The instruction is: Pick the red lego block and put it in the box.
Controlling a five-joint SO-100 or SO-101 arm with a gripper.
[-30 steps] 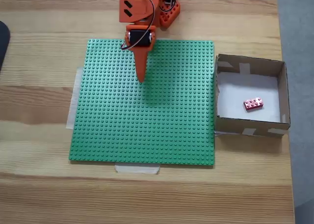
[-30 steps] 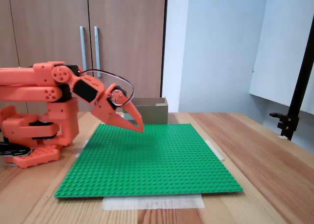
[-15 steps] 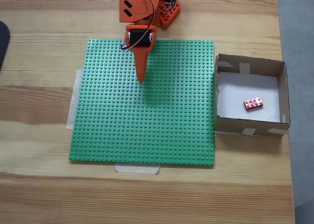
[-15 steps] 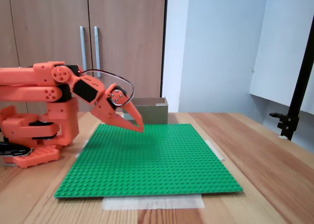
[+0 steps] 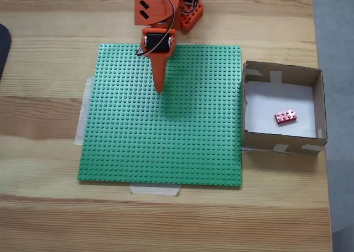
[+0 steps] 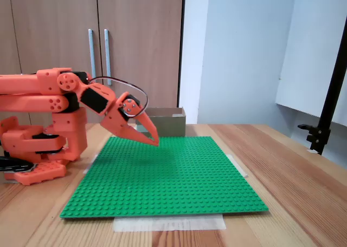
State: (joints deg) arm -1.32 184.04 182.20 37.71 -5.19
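Note:
The red lego block (image 5: 285, 116) lies on the white floor of the cardboard box (image 5: 318, 103), right of its middle, seen from above. In the side fixed view the box (image 6: 165, 121) stands behind the arm and the block is hidden by its walls. My orange gripper (image 5: 159, 88) hovers over the upper part of the green baseplate (image 5: 166, 136), far left of the box, fingers shut together with nothing between them. From the side, the gripper (image 6: 154, 141) points down and right, a little above the plate.
The arm's base (image 5: 182, 11) sits at the table's far edge. Tape strips (image 5: 155, 189) hold the baseplate down. A black stand (image 6: 325, 111) rises at the right in the side view, and wooden cupboard doors (image 6: 97, 52) stand behind the table.

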